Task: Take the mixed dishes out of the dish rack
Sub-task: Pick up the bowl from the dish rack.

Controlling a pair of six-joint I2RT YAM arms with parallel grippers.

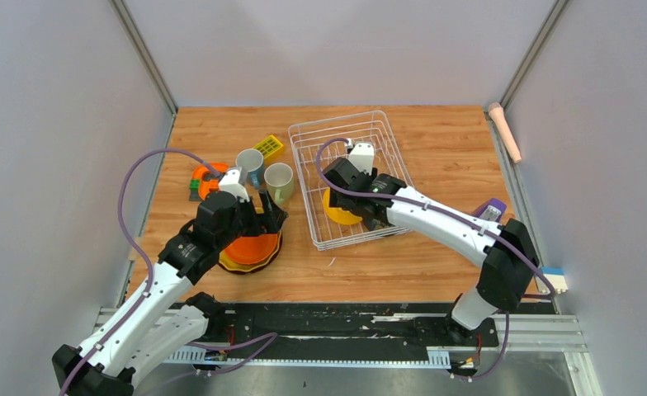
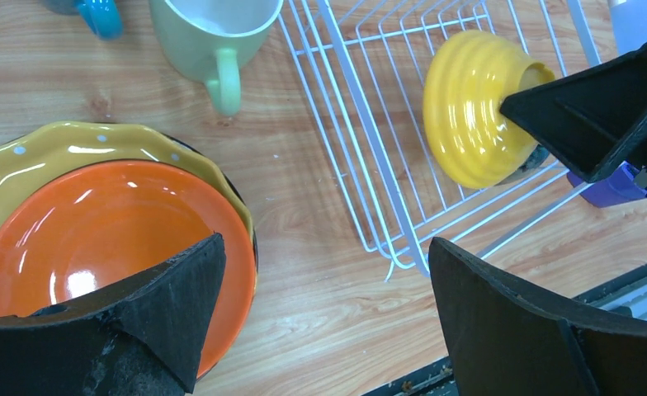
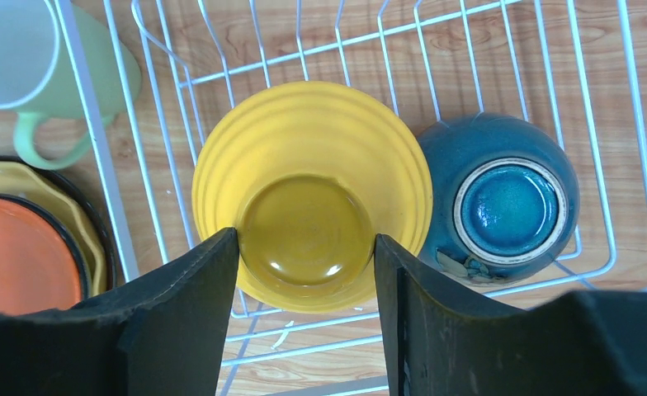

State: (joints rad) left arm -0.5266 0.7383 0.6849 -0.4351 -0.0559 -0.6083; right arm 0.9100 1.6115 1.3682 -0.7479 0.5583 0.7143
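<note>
The white wire dish rack (image 1: 337, 124) holds a yellow bowl (image 3: 312, 140), upside down, and a dark bowl (image 3: 502, 198) beside it, also upside down. My right gripper (image 3: 306, 256) reaches into the rack, and its two fingers press on either side of the yellow bowl's raised foot. My left gripper (image 2: 328, 272) hangs open and empty over bare wood between the rack (image 2: 361, 124) and a stack of plates. In that stack an orange plate (image 2: 97, 239) lies on a yellow plate (image 2: 56, 144). A pale green mug (image 2: 213, 33) and a blue mug (image 1: 250, 165) stand behind the stack.
A small yellow studded brick (image 1: 269, 147) and an orange round gadget (image 1: 206, 177) sit at the back left, near the mugs. A purple object (image 1: 491, 208) lies right of the rack. The black rail (image 1: 345, 326) of the arm bases runs along the near edge.
</note>
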